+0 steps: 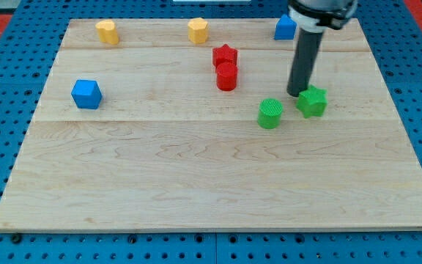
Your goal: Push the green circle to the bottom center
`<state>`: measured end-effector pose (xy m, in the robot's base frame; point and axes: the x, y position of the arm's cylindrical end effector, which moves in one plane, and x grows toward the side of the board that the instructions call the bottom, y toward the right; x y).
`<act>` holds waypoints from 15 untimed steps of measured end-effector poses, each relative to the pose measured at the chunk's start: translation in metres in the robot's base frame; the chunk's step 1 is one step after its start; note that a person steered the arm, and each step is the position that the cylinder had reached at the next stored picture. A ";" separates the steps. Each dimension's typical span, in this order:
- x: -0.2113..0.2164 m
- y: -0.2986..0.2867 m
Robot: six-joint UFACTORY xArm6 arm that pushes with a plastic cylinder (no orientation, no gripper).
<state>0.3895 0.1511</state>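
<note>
My tip, the end of a smooth dark rod with no jaws and holding nothing, sits touching the upper-left edge of the green star-shaped block. The ribbed green circle block stands just left of that star on the pale wooden board, right of centre. Red star block touches red cylinder below it.

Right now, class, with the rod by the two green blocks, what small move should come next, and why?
Probably shift my tip toward the view's left, to behind the green circle. It now sits beside the green star, up and right of the circle, so pushing down from here would miss it.
</note>
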 end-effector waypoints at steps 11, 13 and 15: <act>0.038 -0.104; 0.055 -0.058; 0.108 -0.083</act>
<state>0.4972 0.0680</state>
